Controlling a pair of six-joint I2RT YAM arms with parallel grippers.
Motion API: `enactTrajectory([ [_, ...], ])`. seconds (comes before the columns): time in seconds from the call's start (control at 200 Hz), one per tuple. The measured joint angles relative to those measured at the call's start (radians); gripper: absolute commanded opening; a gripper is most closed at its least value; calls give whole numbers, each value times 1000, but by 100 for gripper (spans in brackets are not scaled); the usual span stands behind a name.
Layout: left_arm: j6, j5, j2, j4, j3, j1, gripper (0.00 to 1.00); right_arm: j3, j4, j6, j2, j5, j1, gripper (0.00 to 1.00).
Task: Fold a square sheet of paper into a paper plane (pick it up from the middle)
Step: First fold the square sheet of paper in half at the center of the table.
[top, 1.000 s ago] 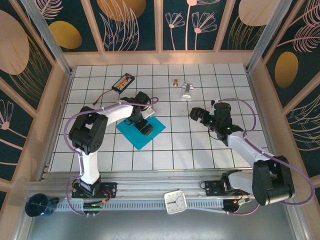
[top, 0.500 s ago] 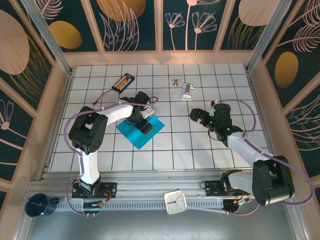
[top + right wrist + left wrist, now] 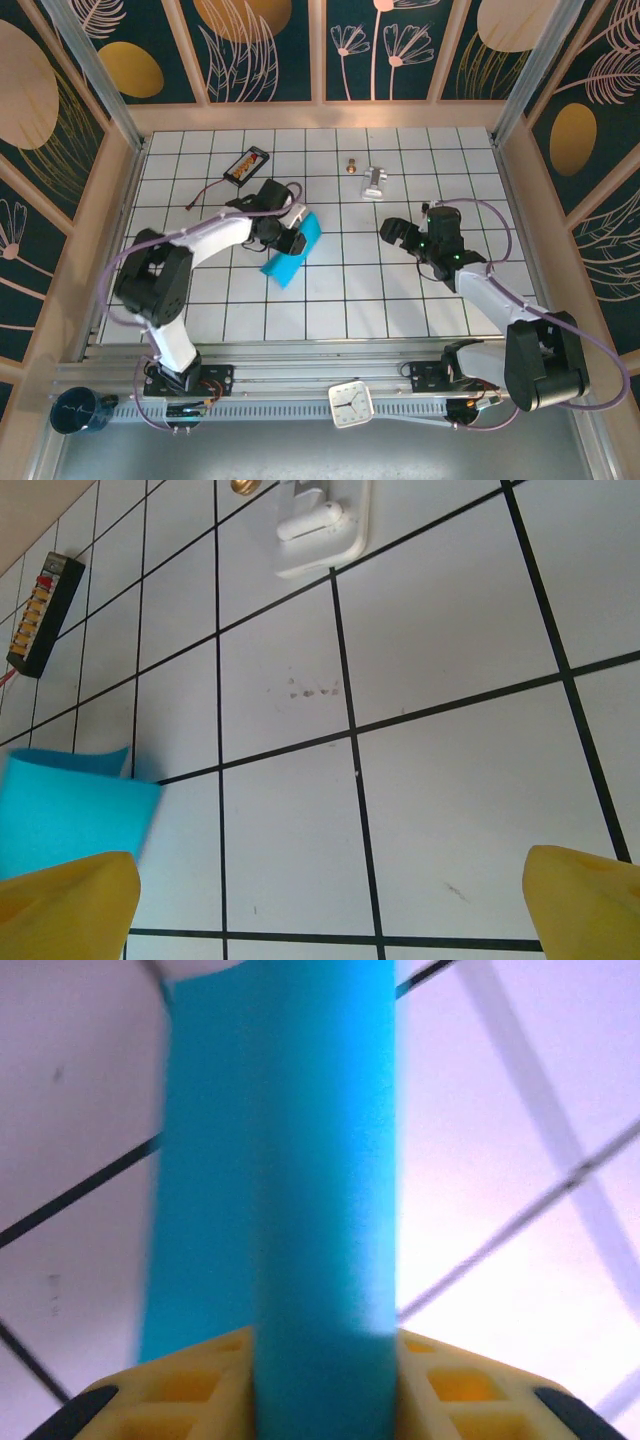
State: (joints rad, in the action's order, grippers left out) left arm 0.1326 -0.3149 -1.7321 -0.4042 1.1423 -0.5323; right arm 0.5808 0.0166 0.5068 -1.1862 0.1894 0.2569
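Observation:
The square sheet of paper [image 3: 293, 252] is teal-blue and hangs pinched into a narrow, bent strip left of the table's middle. My left gripper [image 3: 284, 236] is shut on its middle. In the left wrist view the sheet [image 3: 300, 1160] runs up between my yellow fingers [image 3: 170, 1400], with the left gripper [image 3: 325, 1385] closed on it above the white tiles. My right gripper [image 3: 400, 232] stands open to the right, well apart from the sheet. In the right wrist view the right gripper [image 3: 325, 910] has only bare tiles between its tips, and the sheet [image 3: 70, 810] shows at the left. A paper plane is out of view.
A black battery pack [image 3: 248, 164] lies at the back left. A small brass piece [image 3: 351, 165] and a silver metal piece [image 3: 373, 180] lie at the back centre. The right wrist view also shows the battery pack [image 3: 45, 615] and the silver piece [image 3: 320, 530]. Wooden walls ring the tiled table [image 3: 400, 300].
My left gripper closed on the flat sheet and lifted it up and to the right, so the sheet now hangs bent in a narrow strip. The right arm has not moved.

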Motion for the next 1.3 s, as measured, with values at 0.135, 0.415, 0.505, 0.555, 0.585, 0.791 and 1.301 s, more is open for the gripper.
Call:
enactTrajectory([
  [0.135,325,-217,233,409,-219,1,33,59,-61,-23,33,23,0,99],
  [0.415,897,-309,156,1035,-521,-21,30,95,-89,-35,101,139,76,94],
  [0.505,969,-284,122,1086,-559,-40,30,74,-74,-19,91,157,124,90],
  [0.555,987,-270,109,1096,-566,-53,30,64,-66,-10,68,161,150,87],
  [0.585,994,-259,103,1096,-565,-61,31,61,-64,-3,49,162,164,86],
  [0.791,982,-174,82,1031,-565,-90,31,61,-10,46,-100,161,250,80],
  [1.301,907,-6,39,853,-548,-115,35,73,84,50,-237,154,275,79],
])
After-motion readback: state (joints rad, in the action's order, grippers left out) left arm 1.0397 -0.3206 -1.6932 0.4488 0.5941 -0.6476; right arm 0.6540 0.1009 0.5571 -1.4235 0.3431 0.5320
